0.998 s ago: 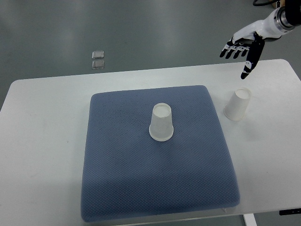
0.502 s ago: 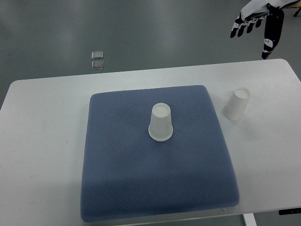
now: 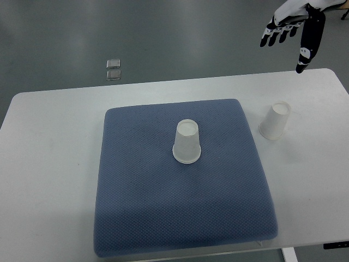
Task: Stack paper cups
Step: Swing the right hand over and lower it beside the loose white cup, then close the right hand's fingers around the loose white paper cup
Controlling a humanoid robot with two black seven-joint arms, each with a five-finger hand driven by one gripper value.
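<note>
From the top view, the right hand (image 3: pixel 294 30) is at the upper right corner, above the desk (image 3: pixel 54 142), with its fingers (image 3: pixel 304 52) spread wide and holding nothing. One paper cup (image 3: pixel 187 142) stands upside down on the blue mat (image 3: pixel 180 218). The second cup (image 3: pixel 275 120) stands upside down on the desk, just beside the mat's right edge.

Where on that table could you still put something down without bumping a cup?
The white table left of the blue mat is bare, as is the mat's near half below the middle cup. The right strip is tighter: a second cup stands there, with the open right hand hovering beyond it.
</note>
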